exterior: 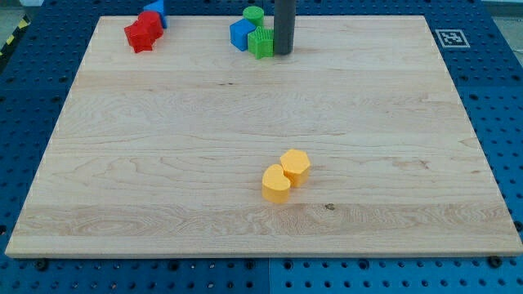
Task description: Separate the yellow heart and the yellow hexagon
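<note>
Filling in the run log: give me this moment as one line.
my tip: view's top, beside green star | yellow heart, yellow hexagon: touching, unseparated | tip far from both

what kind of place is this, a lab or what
Probably a robotics lab bench: a wooden board lies on a blue perforated table, with a printed marker tag at its corner and small coloured blocks like the yellow heart.

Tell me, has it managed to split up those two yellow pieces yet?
Not yet. The yellow heart and yellow hexagon sit touching near the view's bottom centre. My tip is far away at the view's top, beside the green block and blue block. Everything is left: reaching the pair and pushing one away.
</note>
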